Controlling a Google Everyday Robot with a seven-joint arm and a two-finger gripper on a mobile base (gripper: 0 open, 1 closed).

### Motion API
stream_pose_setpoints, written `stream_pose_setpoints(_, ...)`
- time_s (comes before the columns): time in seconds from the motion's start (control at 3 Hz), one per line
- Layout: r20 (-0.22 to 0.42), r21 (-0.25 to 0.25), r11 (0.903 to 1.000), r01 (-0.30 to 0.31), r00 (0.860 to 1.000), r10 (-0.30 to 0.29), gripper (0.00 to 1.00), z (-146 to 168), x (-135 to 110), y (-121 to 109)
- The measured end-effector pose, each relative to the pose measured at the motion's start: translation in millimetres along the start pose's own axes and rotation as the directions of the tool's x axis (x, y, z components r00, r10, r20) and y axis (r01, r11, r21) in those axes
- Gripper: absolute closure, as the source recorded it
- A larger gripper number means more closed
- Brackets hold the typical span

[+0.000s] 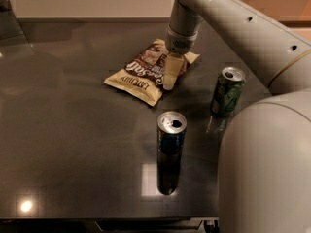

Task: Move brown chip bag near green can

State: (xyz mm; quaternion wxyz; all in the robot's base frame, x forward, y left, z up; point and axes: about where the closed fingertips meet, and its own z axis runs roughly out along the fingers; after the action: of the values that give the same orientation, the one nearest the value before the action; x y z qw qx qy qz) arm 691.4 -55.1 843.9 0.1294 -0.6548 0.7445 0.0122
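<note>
The brown chip bag (141, 74) lies flat on the dark table (68, 130), left of centre at the back. It has a dark brown centre with white script and cream ends. My gripper (169, 76) points down from the arm onto the bag's right part and covers some of it. The green can (227, 92) stands upright to the right of the bag, about a bag's width from its near end.
A taller blue-and-silver can (171, 132) stands upright in front of the bag, between it and the table's front edge. My pale arm (233, 18) crosses the top right. My rounded body (267, 174) fills the lower right corner.
</note>
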Motion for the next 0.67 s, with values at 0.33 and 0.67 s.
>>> stream_pose_setpoints(0.33, -0.018, 0.005, 0.9999, 0.014, 1.0, -0.014, 0.18, 1.7, -2.4, 1.3)
stream_pose_setpoints(0.67, -0.028, 0.0, 0.9997, 0.024, 0.999, -0.024, 0.42, 0.6, -1.5, 3.5)
